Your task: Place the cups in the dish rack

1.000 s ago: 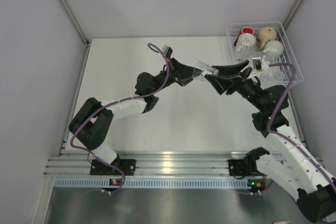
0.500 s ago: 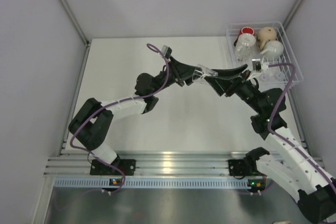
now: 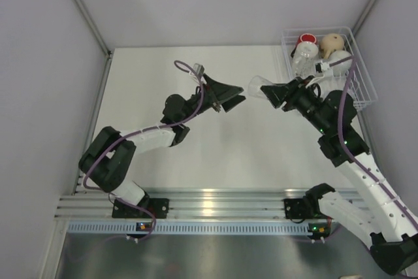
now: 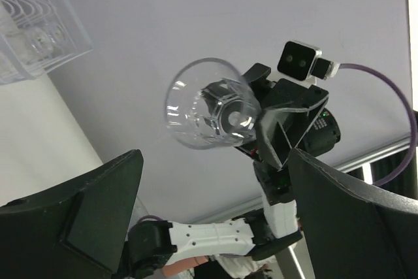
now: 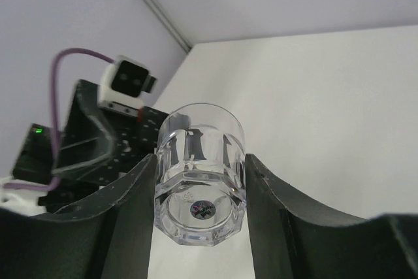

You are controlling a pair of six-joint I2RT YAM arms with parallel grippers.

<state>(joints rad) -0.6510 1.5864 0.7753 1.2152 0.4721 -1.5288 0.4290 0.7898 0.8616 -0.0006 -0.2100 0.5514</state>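
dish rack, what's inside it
The dish rack holds a red cup, a beige mug, a white mug and a clear glass at its far end. The right arm covers much of the near half, hiding anything there.

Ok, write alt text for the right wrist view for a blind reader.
The right gripper clamps a clear glass tumbler between its black fingers, base toward the camera, the white table behind it. At left is the left arm with its white wrist camera and a purple cable.

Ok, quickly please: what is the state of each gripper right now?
Left gripper: open, holding nothing.
Right gripper: closed on a clear glass.
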